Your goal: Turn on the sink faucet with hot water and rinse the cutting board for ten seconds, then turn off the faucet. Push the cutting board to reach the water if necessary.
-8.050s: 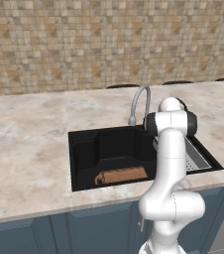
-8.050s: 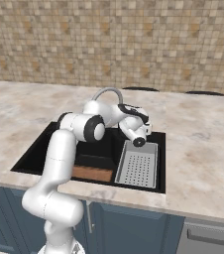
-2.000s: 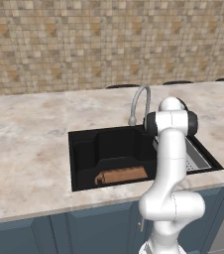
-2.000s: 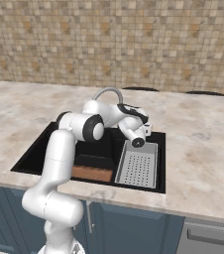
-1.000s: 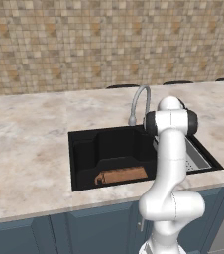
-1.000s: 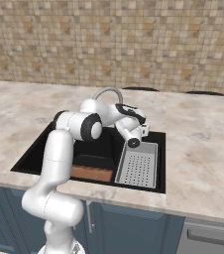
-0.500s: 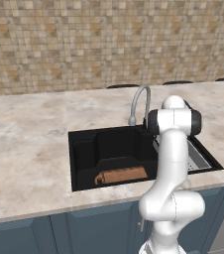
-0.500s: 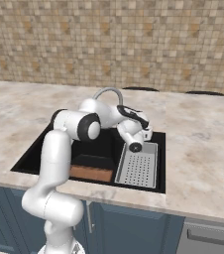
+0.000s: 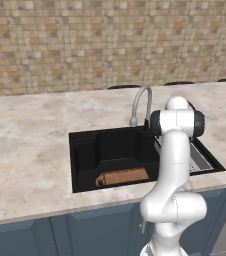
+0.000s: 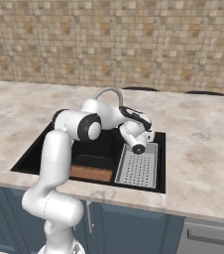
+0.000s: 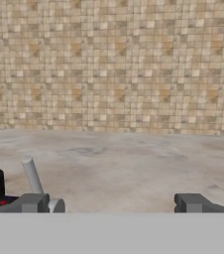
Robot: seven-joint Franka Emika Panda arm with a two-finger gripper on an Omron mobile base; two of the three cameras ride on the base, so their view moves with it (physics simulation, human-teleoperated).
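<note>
The white arm rises from its base, bends at a dark-jointed elbow and reaches forward and to the right at about shoulder height. The wrist turns so the hand points roughly level, away from the base. The gripper (image 11: 111, 202) has its jaws spread wide, the two dark fingertips (image 11: 33, 202) far apart with nothing between them.

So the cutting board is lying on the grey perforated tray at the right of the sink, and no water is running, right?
Not quite. The cutting board lies on the floor of the black sink, left of the grey perforated tray, as the left base view shows. No water runs from the faucet.
</note>
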